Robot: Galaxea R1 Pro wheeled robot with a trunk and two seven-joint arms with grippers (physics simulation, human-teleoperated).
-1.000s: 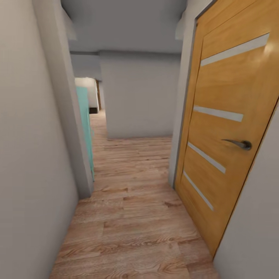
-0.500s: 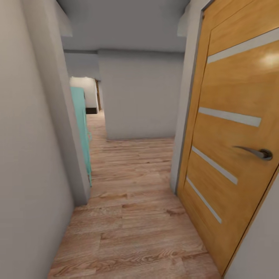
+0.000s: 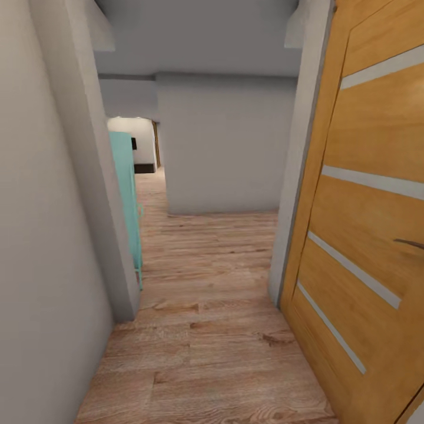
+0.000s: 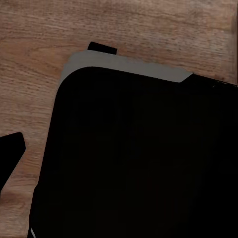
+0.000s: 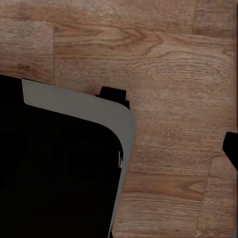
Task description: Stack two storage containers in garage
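While the head camera looks along a narrow corridor, the light wood plank floor (image 3: 206, 330) runs straight ahead to a grey wall (image 3: 221, 144) that closes the passage. On the right side stands a wooden door (image 3: 371, 212) of honey colour with pale horizontal strips, and the tip of its metal handle (image 3: 410, 242) shows at the edge. On the left side a plain light wall (image 3: 47, 206) comes close to the camera, and just behind its corner there is a turquoise panel (image 3: 126, 194), standing upright and reaching to the floor. Further back, left of the grey wall, an opening (image 3: 136, 147) leads to a brighter room.

In the left wrist view a large black body with a rounded corner and a grey edge (image 4: 129, 67) lies over the wood planks, and a dark pointed piece (image 4: 11, 151) shows at the side. The right wrist view gives a similar black body with a grey edge (image 5: 89, 106) above the same planks.

I cannot tell if the left pincer or the right pincer is open or closed, because the fingers are not clear. The storage containers are not to be found in these pictures, so I cannot say where they are.
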